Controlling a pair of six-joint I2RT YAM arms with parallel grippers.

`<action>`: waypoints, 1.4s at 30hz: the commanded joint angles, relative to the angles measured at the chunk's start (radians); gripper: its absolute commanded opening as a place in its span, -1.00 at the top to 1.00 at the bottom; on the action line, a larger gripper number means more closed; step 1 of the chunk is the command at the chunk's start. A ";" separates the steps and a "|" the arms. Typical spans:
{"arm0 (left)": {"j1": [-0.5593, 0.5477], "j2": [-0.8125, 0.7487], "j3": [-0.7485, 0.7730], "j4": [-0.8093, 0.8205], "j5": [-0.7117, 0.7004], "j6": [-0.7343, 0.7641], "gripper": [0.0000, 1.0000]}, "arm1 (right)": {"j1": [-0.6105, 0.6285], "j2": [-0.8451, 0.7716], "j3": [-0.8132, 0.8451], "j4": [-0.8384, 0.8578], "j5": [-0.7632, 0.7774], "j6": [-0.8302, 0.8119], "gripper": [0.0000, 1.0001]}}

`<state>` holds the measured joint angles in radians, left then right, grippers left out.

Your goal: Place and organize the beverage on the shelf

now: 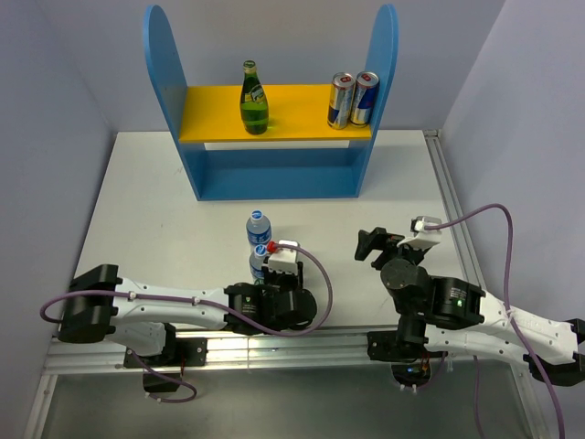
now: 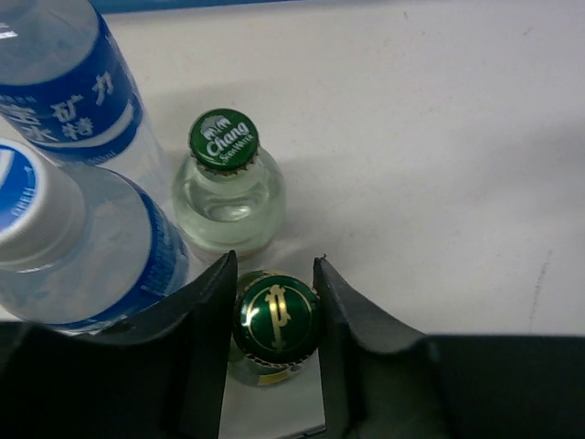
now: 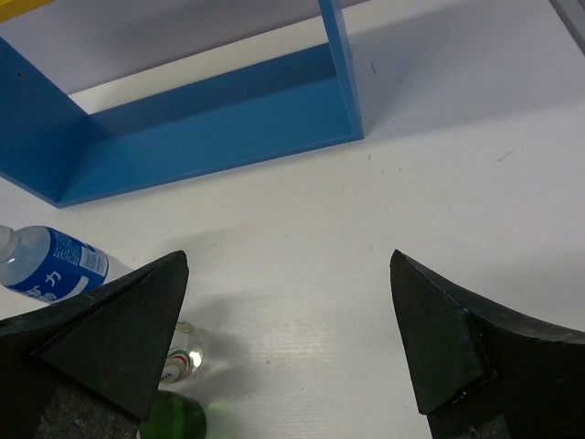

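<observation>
By the bench's (image 1: 164, 210) near edge, left of centre, the left pincer (image 2: 272, 283) has its 2 fingers closed against either side of the dark green, gold-crested cap of 1 green glass bottle (image 2: 274, 317), which stands upright on the bench. Just beyond it stands 1 clear glass bottle (image 2: 224, 183) with a green Chang cap, close to the gripped bottle, though whether they touch cannot be told. To their left are 2 clear plastic water bottles with blue labels, the nearer one (image 2: 82, 247) showing its white cap and the farther one (image 2: 64, 73) just behind it. Toward the near right of the bench, the right pincer (image 3: 289, 302) hangs above bare surface with its fingers spread wide, holding and touching nothing. At the far edge, about centred, stands the shelf (image 1: 274, 174); its yellow upper board carries 1 upright green bottle (image 1: 254, 99) near the middle and 2 cans, 1 (image 1: 342, 101) beside the other (image 1: 366, 98), at the right end.
</observation>
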<state>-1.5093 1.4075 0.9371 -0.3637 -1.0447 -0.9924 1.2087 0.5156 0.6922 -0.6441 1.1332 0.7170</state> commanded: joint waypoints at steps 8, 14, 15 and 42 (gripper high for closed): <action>0.009 0.008 0.020 -0.055 -0.032 -0.061 0.94 | 0.008 0.004 -0.013 0.001 0.039 0.024 -0.96; 0.008 -0.002 0.083 -0.142 -0.046 -0.071 0.99 | 0.006 -0.002 -0.013 0.011 0.040 0.016 -0.96; 0.008 -0.008 0.113 -0.174 -0.048 -0.071 0.99 | 0.006 -0.002 -0.013 0.009 0.043 0.015 -0.96; 0.319 -0.245 0.672 -0.119 0.076 0.630 0.99 | 0.006 -0.035 -0.006 0.012 0.060 0.010 -0.95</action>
<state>-1.2724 1.2362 1.4677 -0.6151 -0.9638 -0.5533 1.2087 0.4927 0.6811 -0.6445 1.1511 0.7166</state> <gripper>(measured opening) 0.383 0.975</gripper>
